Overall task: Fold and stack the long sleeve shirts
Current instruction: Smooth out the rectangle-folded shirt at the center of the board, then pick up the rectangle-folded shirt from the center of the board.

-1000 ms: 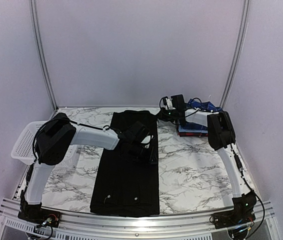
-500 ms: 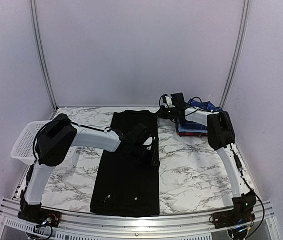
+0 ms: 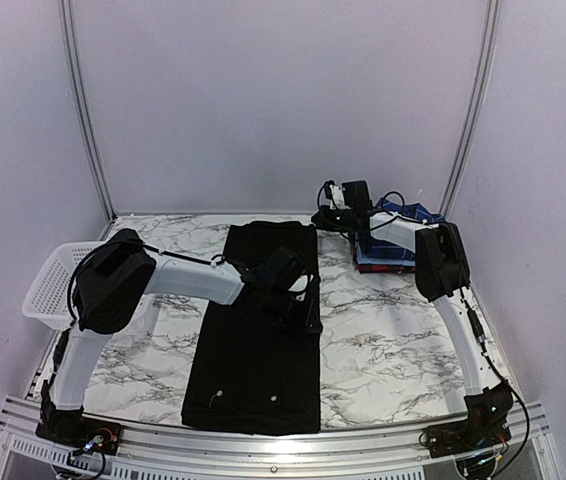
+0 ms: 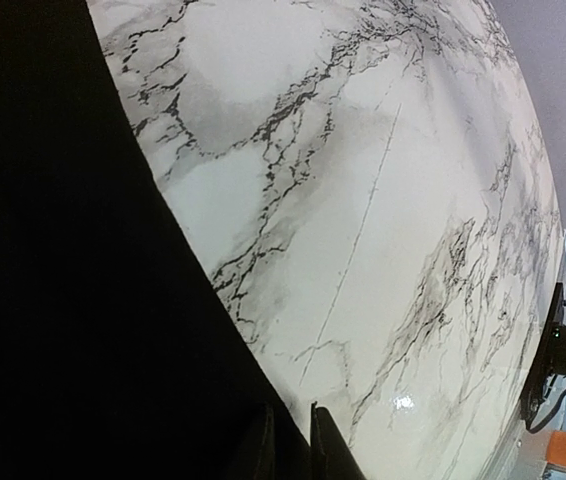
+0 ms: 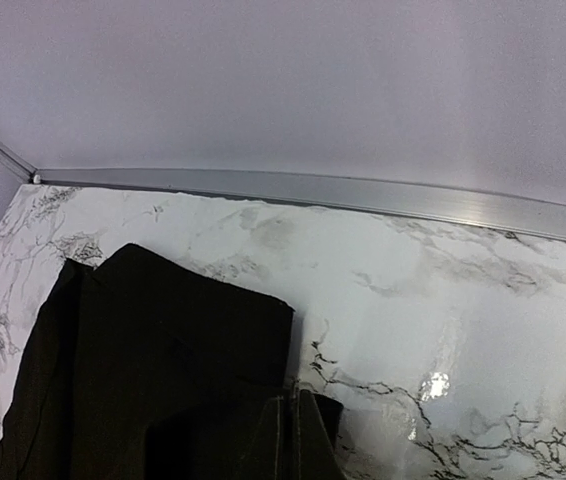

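A black long sleeve shirt [image 3: 253, 350] lies lengthwise as a long strip down the middle of the marble table [image 3: 393, 340]. My left gripper [image 3: 301, 305] sits at the strip's right edge, about halfway along. In the left wrist view its fingertips [image 4: 291, 415] are shut on that dark edge [image 4: 83, 300]. My right gripper [image 3: 321, 217] is at the shirt's far right corner. In the right wrist view it [image 5: 296, 400] is shut, with black cloth [image 5: 163, 380] bunched around the tips. Folded shirts, blue on top and red below, are stacked [image 3: 385, 255] at the back right.
A white mesh basket [image 3: 48, 285] hangs off the table's left edge. A metal rail [image 5: 363, 192] and the back wall run close behind the right gripper. The right arm's elbow [image 3: 441, 260] stands beside the stack.
The right gripper's fingers closed and it shifted a little left and toward the back wall. The left gripper slid slightly to the right.
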Motion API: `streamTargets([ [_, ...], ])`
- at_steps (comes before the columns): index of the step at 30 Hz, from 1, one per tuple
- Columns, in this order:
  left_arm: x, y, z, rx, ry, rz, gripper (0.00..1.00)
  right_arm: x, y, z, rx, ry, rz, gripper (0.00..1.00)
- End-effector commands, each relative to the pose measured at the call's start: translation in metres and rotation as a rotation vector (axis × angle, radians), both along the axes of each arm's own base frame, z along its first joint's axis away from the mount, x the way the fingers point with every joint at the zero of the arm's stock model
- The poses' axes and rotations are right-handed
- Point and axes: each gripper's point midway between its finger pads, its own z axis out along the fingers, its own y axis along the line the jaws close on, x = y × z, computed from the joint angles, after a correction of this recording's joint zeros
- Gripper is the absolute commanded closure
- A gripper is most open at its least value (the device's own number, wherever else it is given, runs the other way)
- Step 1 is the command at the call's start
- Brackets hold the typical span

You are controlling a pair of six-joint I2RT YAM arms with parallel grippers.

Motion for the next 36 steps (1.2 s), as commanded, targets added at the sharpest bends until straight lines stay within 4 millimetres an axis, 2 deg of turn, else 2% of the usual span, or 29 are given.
streamTargets([
  [1, -0.008, -0.002, -0.024, 0.053, 0.036, -0.023, 0.84, 0.011, -0.002, 0.008, -0.021, -0.058, -0.018, 1.00],
  [2, -0.006, -0.004, -0.023, 0.048, 0.034, -0.023, 0.84, 0.011, -0.004, 0.008, -0.025, -0.057, -0.024, 0.98],
  [5, 0.004, -0.009, -0.023, 0.034, 0.031, -0.024, 0.84, 0.013, -0.010, 0.021, -0.030, -0.064, -0.031, 0.79],
  [8, 0.021, -0.014, -0.024, 0.017, 0.031, -0.019, 0.84, 0.011, -0.013, 0.046, -0.047, -0.077, -0.034, 0.64],
  [10, 0.036, -0.017, -0.018, -0.004, 0.018, -0.016, 0.84, 0.002, -0.012, 0.066, -0.047, -0.077, -0.021, 0.54],
  [13, 0.054, -0.027, 0.008, -0.048, -0.034, -0.025, 0.82, -0.021, -0.012, 0.094, -0.075, -0.069, -0.012, 0.42],
  [14, 0.055, -0.032, 0.021, -0.068, -0.052, -0.034, 0.79, -0.033, -0.013, 0.102, -0.083, -0.067, -0.008, 0.39],
  [15, 0.055, -0.034, 0.034, -0.086, -0.068, -0.040, 0.76, -0.046, -0.015, 0.125, -0.082, -0.094, -0.014, 0.36],
  [19, 0.049, -0.030, 0.098, -0.136, -0.159, -0.032, 0.71, -0.106, -0.024, 0.153, -0.088, -0.107, -0.026, 0.21],
  [21, 0.043, -0.013, 0.121, -0.125, -0.204, 0.000, 0.69, -0.139, -0.028, 0.158, -0.097, -0.092, -0.029, 0.17],
  [22, 0.040, -0.002, 0.128, -0.109, -0.219, 0.025, 0.68, -0.159, -0.030, 0.149, -0.105, -0.062, -0.024, 0.16],
  [26, 0.016, 0.046, 0.138, -0.056, -0.230, 0.110, 0.66, -0.232, -0.027, 0.150, -0.061, -0.029, -0.005, 0.15],
  [27, 0.007, 0.060, 0.136, -0.039, -0.227, 0.133, 0.66, -0.251, -0.025, 0.148, -0.047, -0.017, 0.003, 0.15],
  [28, -0.005, 0.078, 0.122, -0.004, -0.206, 0.154, 0.66, -0.268, -0.022, 0.148, -0.031, -0.007, 0.010, 0.15],
  [29, -0.014, 0.092, 0.133, -0.022, -0.214, 0.175, 0.66, -0.290, -0.017, 0.146, -0.019, 0.006, 0.027, 0.15],
  [31, -0.034, 0.120, 0.123, -0.013, -0.191, 0.218, 0.66, -0.329, -0.008, 0.148, 0.019, 0.022, 0.045, 0.15],
  [33, -0.055, 0.145, 0.113, -0.013, -0.161, 0.256, 0.66, -0.365, 0.002, 0.141, 0.048, 0.056, 0.070, 0.17],
  [36, -0.086, 0.171, 0.102, -0.026, -0.126, 0.291, 0.67, -0.414, 0.013, 0.123, 0.094, 0.127, 0.107, 0.21],
])
